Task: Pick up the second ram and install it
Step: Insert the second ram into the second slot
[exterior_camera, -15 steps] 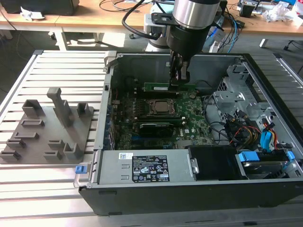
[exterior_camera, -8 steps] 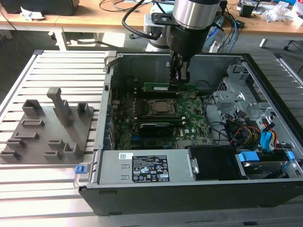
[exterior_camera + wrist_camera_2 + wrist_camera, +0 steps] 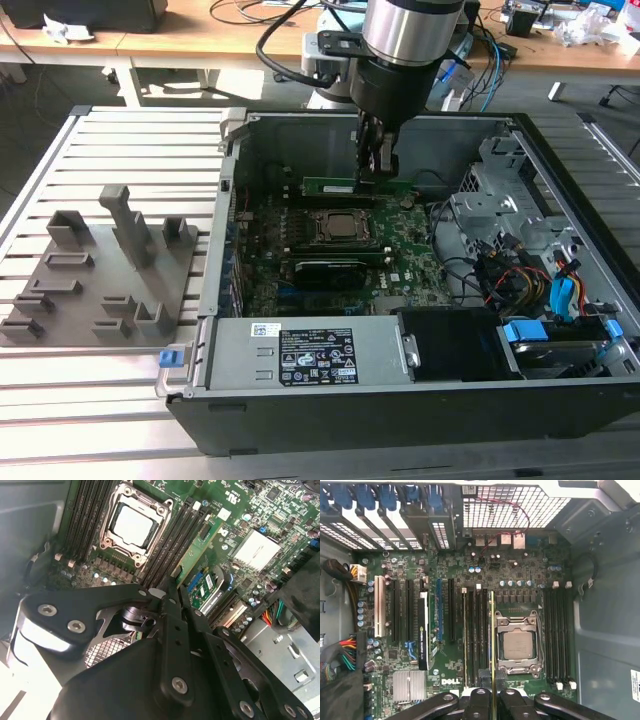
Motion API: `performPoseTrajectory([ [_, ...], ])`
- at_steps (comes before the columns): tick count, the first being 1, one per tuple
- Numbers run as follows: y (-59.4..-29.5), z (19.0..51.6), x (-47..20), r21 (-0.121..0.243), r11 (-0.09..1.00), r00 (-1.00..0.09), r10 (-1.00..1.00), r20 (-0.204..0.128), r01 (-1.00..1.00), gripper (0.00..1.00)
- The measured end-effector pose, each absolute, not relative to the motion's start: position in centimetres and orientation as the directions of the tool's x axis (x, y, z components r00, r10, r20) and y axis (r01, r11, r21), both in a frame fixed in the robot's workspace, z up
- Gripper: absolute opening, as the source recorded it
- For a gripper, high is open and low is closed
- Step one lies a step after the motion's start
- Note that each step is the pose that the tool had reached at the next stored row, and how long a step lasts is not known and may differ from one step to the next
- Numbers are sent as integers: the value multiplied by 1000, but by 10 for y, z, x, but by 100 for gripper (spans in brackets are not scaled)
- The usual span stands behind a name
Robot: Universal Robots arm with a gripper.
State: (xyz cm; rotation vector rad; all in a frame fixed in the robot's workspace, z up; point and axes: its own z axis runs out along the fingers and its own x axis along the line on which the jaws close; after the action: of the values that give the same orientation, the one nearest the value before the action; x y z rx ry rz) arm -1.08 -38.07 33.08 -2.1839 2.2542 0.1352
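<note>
Reaching straight down into the open case, the gripper [image 3: 492, 700] clamps the second ram [image 3: 492, 645] beside the CPU socket [image 3: 517, 645].

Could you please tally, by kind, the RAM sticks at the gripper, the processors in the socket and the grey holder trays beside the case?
RAM stick: 1
Processor: 1
Grey holder tray: 1
Total: 3

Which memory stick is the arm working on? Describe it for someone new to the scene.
Inside the open computer case, find the square silver processor socket on the green board. Right beside it a thin green memory stick stands on edge, its middle between the jaws of the gripper. The slots next to it are dark, so its green edge stands out.
</note>
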Motion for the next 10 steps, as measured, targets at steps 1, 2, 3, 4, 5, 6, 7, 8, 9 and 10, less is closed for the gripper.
performPoseTrajectory([
  [1, -381, 330, -11, 62, 30, -34, -998, -60, -998, 14],
  [2, -381, 328, -11, 62, 30, -34, -998, -60, -998, 14],
  [3, -381, 327, -11, 62, 30, -34, -998, -60, -998, 14],
  [4, -381, 325, -11, 62, 30, -34, -998, -60, -998, 14],
  [5, -381, 323, -11, 62, 30, -34, -998, -60, -998, 14],
  [6, -381, 321, -11, 62, 30, -34, -998, -60, -998, 14],
  [7, -381, 319, -11, 62, 30, -34, -998, -60, -998, 14],
  [8, -381, 317, -11, 62, 30, -34, -998, -60, -998, 14],
  [9, -381, 316, -11, 62, 30, -34, -998, -60, -998, 14],
  [10, -381, 314, -11, 62, 30, -34, -998, -60, -998, 14],
])
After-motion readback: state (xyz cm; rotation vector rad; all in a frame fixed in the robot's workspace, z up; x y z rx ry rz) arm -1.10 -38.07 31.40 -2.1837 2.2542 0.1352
